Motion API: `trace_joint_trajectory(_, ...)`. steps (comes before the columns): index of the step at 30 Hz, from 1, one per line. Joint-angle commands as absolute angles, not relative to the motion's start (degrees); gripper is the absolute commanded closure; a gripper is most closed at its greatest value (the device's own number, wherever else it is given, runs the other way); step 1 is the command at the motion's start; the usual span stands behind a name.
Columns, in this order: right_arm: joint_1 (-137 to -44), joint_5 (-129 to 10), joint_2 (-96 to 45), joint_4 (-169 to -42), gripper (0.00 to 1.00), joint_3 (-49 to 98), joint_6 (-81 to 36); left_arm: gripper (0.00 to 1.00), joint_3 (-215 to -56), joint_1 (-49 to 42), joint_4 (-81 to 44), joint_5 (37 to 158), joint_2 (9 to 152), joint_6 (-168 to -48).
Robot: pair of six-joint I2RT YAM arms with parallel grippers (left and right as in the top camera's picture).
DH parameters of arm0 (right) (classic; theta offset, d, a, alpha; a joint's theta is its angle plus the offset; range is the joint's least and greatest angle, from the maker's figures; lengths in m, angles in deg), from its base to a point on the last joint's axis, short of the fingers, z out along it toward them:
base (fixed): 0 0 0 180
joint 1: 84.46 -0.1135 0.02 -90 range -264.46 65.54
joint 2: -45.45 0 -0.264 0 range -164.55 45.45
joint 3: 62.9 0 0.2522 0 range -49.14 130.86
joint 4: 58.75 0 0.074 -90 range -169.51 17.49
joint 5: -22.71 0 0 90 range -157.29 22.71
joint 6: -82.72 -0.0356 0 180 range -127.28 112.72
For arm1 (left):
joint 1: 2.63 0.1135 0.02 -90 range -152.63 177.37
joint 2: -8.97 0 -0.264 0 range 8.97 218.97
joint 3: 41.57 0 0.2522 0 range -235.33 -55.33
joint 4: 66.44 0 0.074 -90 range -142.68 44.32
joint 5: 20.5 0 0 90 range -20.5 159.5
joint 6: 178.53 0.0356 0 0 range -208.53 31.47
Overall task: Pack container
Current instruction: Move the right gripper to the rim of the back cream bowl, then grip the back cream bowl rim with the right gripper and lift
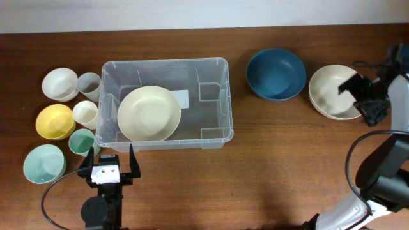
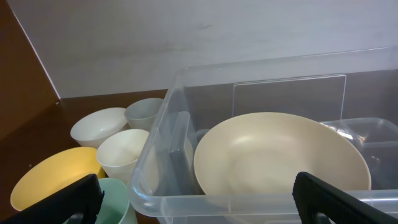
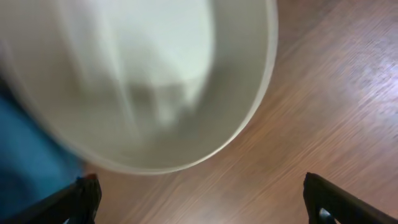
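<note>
Wooden table (image 1: 281, 166) is seen throughout. Nearest, the left gripper (image 1: 108, 160) is held spread and empty, kept just clear of the container (image 1: 223, 96). That bin is set left of centre, with one cream bowl (image 1: 148, 114) laid inside (small bowls (image 1: 57, 121) are grouped beside it). Farther right, the right gripper (image 1: 361, 97) is poised agape over a white bowl (image 1: 329, 89), judged the next pick.
</note>
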State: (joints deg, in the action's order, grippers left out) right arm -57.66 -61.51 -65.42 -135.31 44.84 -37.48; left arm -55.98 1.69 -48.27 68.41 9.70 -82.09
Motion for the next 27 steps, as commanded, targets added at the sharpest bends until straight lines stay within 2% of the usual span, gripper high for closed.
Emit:
trace_joint_trajectory(1, -56.35, -61.99, -65.72, -131.88, 0.01, 39.7, -37.68, 0.0, -55.82, 2.04, -47.94, 68.24, 9.37, -81.17)
trace_joint_trajectory(10, -56.3, -62.71, -65.99, -118.11, 0.0, 30.3, -37.72, 0.0, -55.82, 2.04, -47.94, 68.24, 9.37, -81.17)
trace_joint_trajectory(21, -56.3, -63.47, -70.29, -115.75, 0.05, 30.02, -37.7, 0.0, -55.82, 2.04, -47.94, 68.24, 9.37, -81.17)
trace_joint_trajectory(23, -56.3, -63.49, -70.97, -115.53, 0.1, 30.0, -37.7, 0.0, -55.82, 2.04, -47.94, 68.24, 9.37, -81.17)
trace_joint_trajectory(27, -56.3, -63.49, -71.52, -115.1, 0.28, 30.0, -37.72, 0.0, -55.82, 2.04, -47.94, 68.24, 9.37, -81.17)
